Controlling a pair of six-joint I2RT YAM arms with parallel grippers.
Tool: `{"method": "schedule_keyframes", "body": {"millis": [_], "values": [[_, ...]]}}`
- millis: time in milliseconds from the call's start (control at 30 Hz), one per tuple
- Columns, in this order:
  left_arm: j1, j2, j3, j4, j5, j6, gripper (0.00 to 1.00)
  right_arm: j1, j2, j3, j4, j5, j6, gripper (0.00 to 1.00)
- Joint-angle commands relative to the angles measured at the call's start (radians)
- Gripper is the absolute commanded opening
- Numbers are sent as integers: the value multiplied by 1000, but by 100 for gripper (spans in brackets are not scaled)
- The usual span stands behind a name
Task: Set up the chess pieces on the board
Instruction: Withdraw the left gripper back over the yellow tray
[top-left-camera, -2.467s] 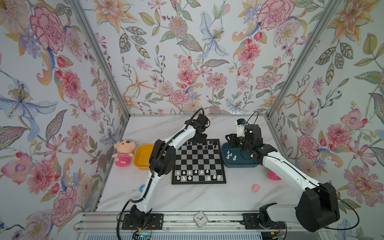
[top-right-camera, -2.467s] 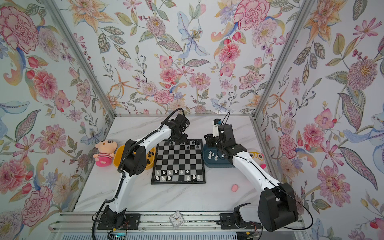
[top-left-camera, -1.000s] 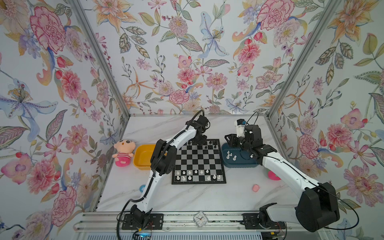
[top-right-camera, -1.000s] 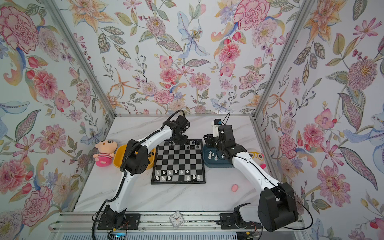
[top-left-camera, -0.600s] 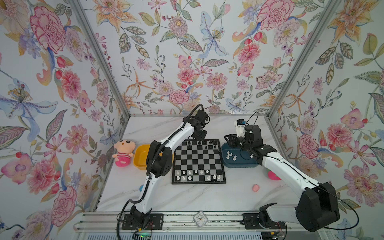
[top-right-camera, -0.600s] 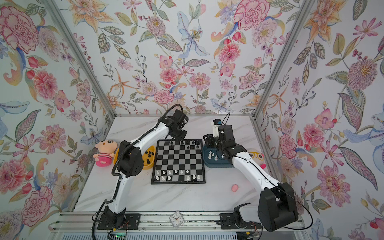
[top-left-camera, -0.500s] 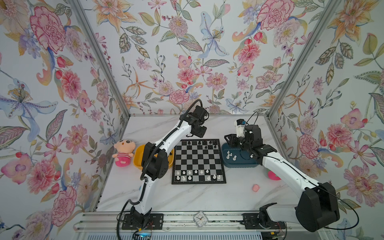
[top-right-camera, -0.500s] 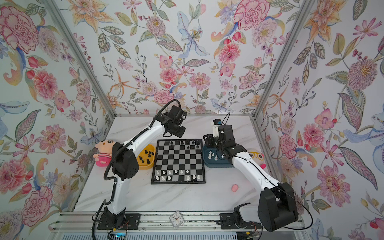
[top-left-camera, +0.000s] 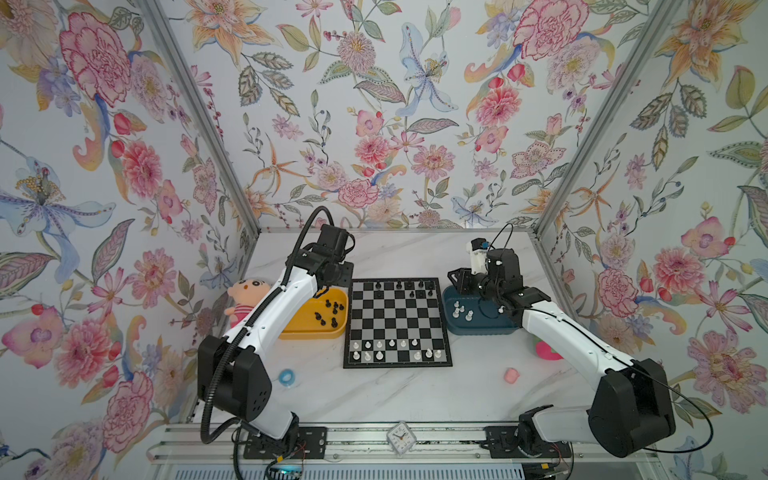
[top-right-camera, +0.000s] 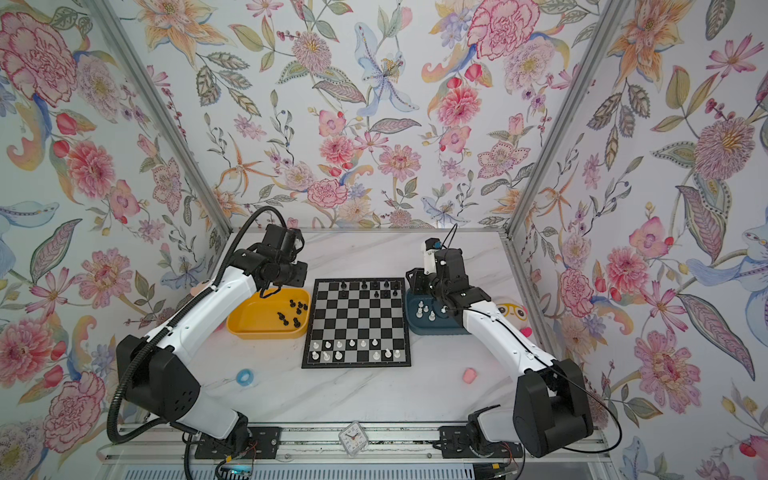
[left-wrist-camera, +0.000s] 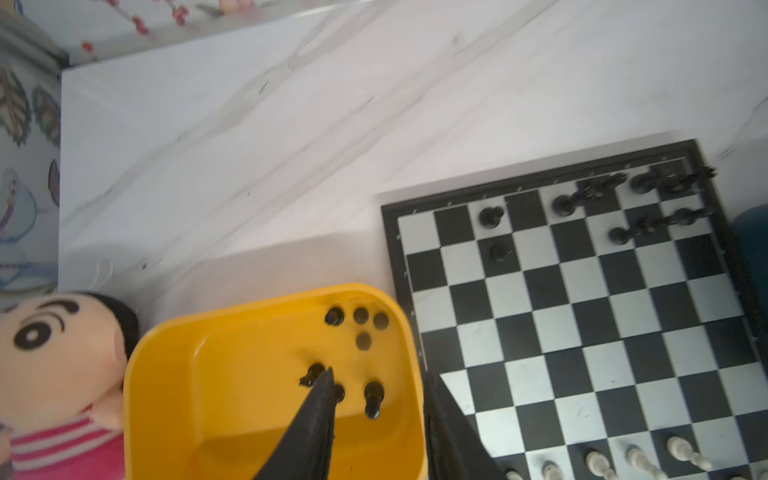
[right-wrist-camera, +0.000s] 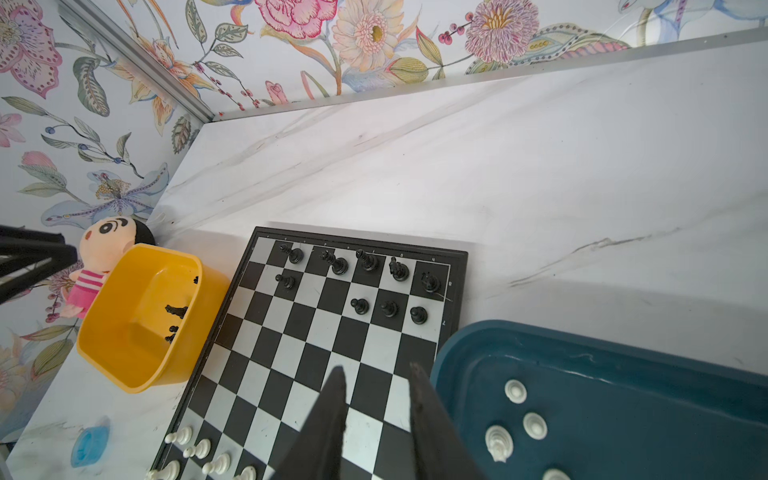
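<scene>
Your flat black-and-silver checkered chessboard lies in the middle of the white marble surface, with tiny black plastic chess pieces on its far rows and tiny white plastic chess pieces on its near rows. Your left jaws stand apart and empty above the oblong yellow plastic tray, both fingertips well above the loose black pieces there. Your right jaws are also apart, holding nothing, over the board's edge beside the oblong dark blue plastic tray.
</scene>
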Motion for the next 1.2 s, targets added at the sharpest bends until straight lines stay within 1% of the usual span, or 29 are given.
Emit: {"method": "schedule_keyframes", "body": {"millis": [0,167,300,467,600,833,1167], "values": [[2,-94,-128,20,-18,-64,38,3,17,28,-24,-3,-19,28],[23,-158,-297,66,-8,-105,38,9,28,26,-28,-11,-26,28],[33,-168,-370,120,17,-121,38,17,28,27,-34,-14,-29,27],[34,-119,-378,192,64,-113,39,26,19,18,-35,-4,-24,27],[40,-62,-376,205,59,-102,40,27,3,8,-38,20,-22,27],[65,-39,-419,255,64,-107,39,26,2,3,-42,26,-23,27],[79,8,-425,288,91,-103,39,28,5,2,-34,17,-16,27]]}}
